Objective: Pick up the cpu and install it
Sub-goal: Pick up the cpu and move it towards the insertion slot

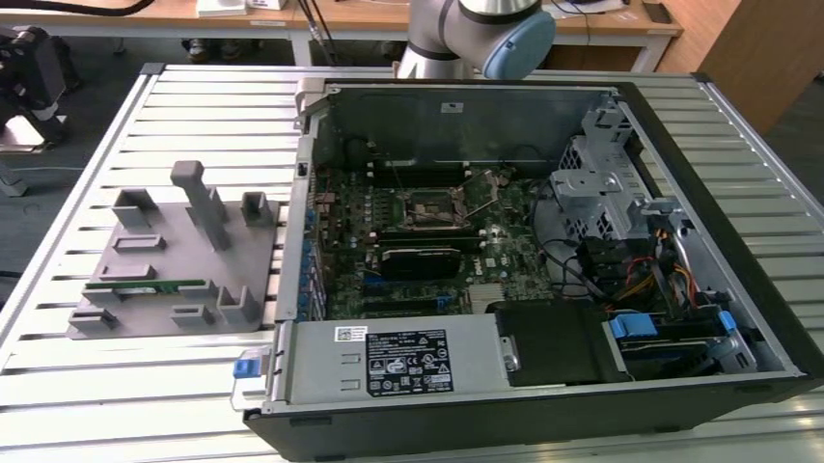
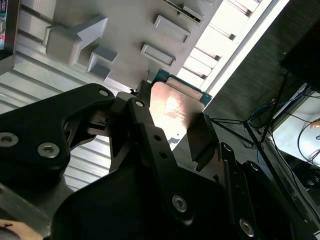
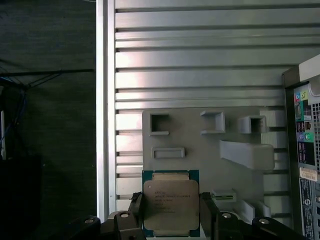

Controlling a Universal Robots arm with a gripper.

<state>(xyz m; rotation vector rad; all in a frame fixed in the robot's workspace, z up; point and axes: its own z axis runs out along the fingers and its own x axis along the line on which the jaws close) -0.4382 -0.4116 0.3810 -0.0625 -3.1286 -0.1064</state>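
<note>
At the far edge of the table (image 1: 77, 386) in the exterior view, I see the arm (image 1: 496, 29) rise behind the open case (image 1: 773, 318), its joint with the blue cap turned toward the camera. Both wrist views look past the gripper (image 3: 171, 216) (image 2: 172, 131) to the grey fixture (image 3: 200, 145) (image 2: 120, 30) and the table slats, with the case's rear ports at one edge of the first wrist view. The cpu (image 3: 171, 202) (image 2: 175, 112) sits between the two black fingers (image 3: 207, 212), which are closed onto its opposite edges; its silvery lid faces the first wrist camera and its thin green edge shows around the lid. It looks to hang apart from the fixture, which lies well behind it. Faint lines of print cross the lid, too small for me to make out. In the exterior view the fixture (image 1: 174, 260) lies on the table to the exterior view's left of the case, with a green memory stick (image 1: 149, 286) resting in it. Inside the case, the socket (image 1: 438, 207) stands open at the middle of the board. A black-and-white label (image 1: 409, 359) covers the power supply at the near wall, and a small white sticker (image 1: 451, 106) sits on the far wall.
</note>
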